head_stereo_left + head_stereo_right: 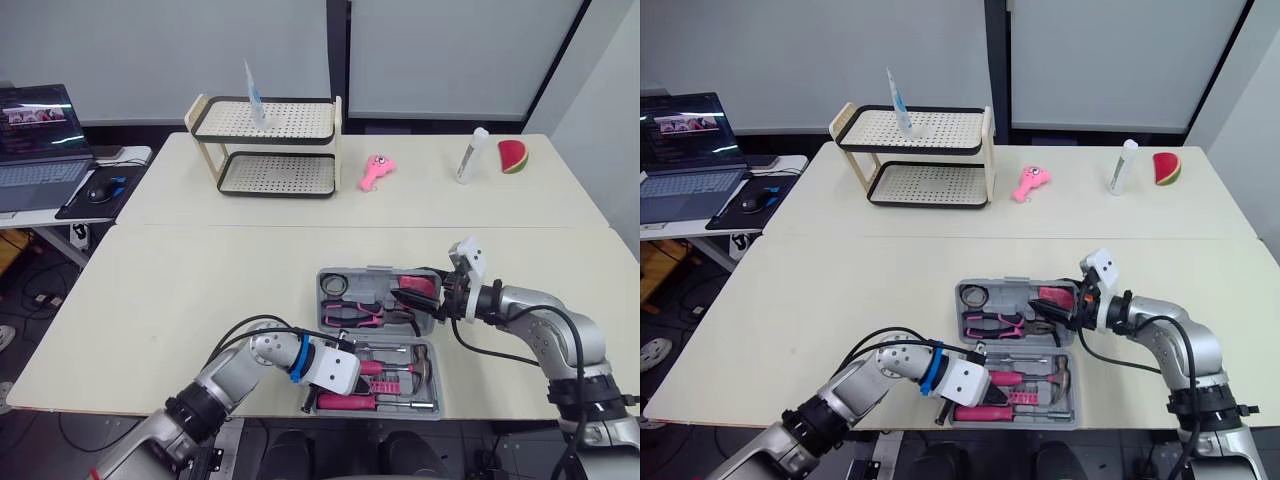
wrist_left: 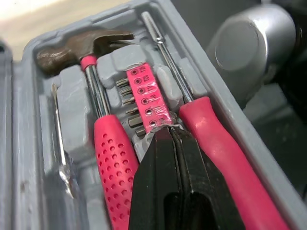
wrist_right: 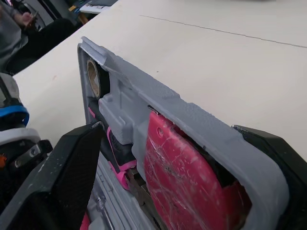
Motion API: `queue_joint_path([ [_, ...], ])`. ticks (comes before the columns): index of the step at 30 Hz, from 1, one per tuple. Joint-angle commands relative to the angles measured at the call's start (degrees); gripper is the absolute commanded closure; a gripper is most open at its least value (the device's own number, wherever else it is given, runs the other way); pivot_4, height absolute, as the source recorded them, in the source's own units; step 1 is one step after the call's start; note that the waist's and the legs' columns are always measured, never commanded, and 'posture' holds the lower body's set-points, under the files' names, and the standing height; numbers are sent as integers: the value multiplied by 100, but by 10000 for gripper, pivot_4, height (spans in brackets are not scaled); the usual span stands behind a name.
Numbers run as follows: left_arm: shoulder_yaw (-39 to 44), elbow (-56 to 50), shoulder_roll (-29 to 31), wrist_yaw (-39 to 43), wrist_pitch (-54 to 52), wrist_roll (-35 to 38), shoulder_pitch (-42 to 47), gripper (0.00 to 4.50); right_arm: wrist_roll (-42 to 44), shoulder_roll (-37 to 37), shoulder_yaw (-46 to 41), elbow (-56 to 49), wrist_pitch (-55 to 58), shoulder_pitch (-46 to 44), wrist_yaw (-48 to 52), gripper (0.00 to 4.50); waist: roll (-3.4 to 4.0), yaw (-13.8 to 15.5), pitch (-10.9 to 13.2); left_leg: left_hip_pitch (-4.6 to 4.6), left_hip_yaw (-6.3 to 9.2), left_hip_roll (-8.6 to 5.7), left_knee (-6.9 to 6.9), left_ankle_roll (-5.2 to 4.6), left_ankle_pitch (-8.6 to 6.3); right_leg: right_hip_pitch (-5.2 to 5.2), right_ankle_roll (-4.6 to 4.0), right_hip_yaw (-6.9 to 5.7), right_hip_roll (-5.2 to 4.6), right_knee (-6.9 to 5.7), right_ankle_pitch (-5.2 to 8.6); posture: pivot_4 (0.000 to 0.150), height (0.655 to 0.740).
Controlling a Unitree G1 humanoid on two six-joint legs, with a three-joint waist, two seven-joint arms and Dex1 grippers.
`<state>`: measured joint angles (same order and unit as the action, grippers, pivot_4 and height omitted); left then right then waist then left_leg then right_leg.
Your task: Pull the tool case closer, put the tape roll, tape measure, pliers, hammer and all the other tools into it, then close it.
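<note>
Pinching fingers (image 2: 153, 182) of the left gripper (image 2: 168, 132) shut and empty, tips against the bit holder (image 2: 144, 98) beside the hammer (image 2: 112, 158); straddling the far rim of the tool case (image 3: 192, 122) with the right gripper (image 1: 1066, 308) spread. Open near the table (image 1: 180, 300) edge, with pliers (image 1: 354, 317), tape roll (image 1: 335, 285) and tape measure (image 3: 187, 177) seated. Seemingly packed; only closing left
</note>
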<state>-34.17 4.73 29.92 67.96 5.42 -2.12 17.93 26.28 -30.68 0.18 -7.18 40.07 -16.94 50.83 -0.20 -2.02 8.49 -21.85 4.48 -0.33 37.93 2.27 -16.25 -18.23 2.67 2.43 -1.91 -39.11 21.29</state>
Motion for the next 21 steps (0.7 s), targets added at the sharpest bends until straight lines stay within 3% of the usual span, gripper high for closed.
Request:
queue_joint_path([
  [1, 545, -823, 296, 185, -881, 703, -236, 45000, -49, -134, -5, -417, -399, 52, 93, 245, 0, 0, 21, -6, 3, 0, 0, 0, 0, -4, 0, -1, 0, 1, 0, 1500, 7400],
  [5, 1105, -1843, 832, 437, -1576, 1515, -612, 45000, -133, -340, 60, -669, -660, 223, 159, 245, -10, 22, 62, -18, 3, -2, 0, 1, 0, -7, 0, -3, -7, 9, 0, 1500, 7400],
  [9, 1633, -2223, 1485, 584, -1701, 1825, -1109, 45000, -118, -502, 86, -906, -773, 400, 215, 245, -14, 20, 85, -22, 2, -5, -1, 1, -1, -7, 0, -2, -19, 17, 0, 1500, 7400],
  [16, 2331, -1754, 2120, 536, -1629, 1857, -1731, 45000, -171, -1038, 10, -1471, -1001, 786, 496, 245, -12, 29, 112, -20, 4, -4, -1, 1, -1, -7, 0, -5, -23, 15, 0, 1500, 7400],
  [21, 2653, -1198, 2207, 358, -1463, 1705, -1870, 45000, -106, -1716, -237, -2156, -1113, 1234, 815, 245, -12, 45, 132, -21, 6, -3, -3, 0, -1, -9, -1, -9, -27, 16, 0, 1500, 7400],
])
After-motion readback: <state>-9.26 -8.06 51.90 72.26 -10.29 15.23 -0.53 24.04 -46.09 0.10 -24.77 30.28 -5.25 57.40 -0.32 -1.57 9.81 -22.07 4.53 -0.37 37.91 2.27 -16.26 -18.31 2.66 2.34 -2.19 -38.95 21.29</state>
